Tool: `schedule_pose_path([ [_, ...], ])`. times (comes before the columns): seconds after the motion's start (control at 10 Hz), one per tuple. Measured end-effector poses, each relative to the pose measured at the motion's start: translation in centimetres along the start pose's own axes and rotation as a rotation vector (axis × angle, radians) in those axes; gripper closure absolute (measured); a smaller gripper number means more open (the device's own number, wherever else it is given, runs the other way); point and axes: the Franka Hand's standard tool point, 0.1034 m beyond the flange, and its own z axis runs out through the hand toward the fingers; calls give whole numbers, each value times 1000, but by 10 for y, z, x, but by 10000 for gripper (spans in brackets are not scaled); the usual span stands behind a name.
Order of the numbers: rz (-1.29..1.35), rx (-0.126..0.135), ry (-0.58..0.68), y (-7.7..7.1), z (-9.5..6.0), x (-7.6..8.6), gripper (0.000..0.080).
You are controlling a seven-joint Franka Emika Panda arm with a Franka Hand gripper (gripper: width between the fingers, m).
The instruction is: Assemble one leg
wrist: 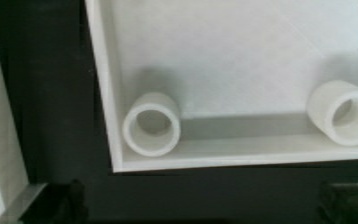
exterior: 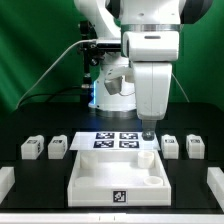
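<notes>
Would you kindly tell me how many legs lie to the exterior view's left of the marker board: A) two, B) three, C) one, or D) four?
A, as one leg and another leg lie on that side of the marker board, while the remaining two legs lie on its other side.

Four small white blocky posts with black-and-white tags, resting on the table [exterior: 40, 185]: first leg [exterior: 31, 149] and second leg [exterior: 57, 148] at the exterior view's left, third leg [exterior: 170, 147] and fourth leg [exterior: 194, 147] at its right
</notes>
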Motion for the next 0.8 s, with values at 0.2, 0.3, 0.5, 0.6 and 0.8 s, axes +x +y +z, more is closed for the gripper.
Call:
schedule_pose_path([
  [0.2,-24,-5,0,-26,18,-10,150],
  [0.3,-27,17,-6,-55,33,-20,150],
  [0.5,-21,15,4,-85,61,-40,150],
  [0.6,-8,34,7,-93,75,-49,150],
  [0.8,10,54,11,-98,89,-55,150],
])
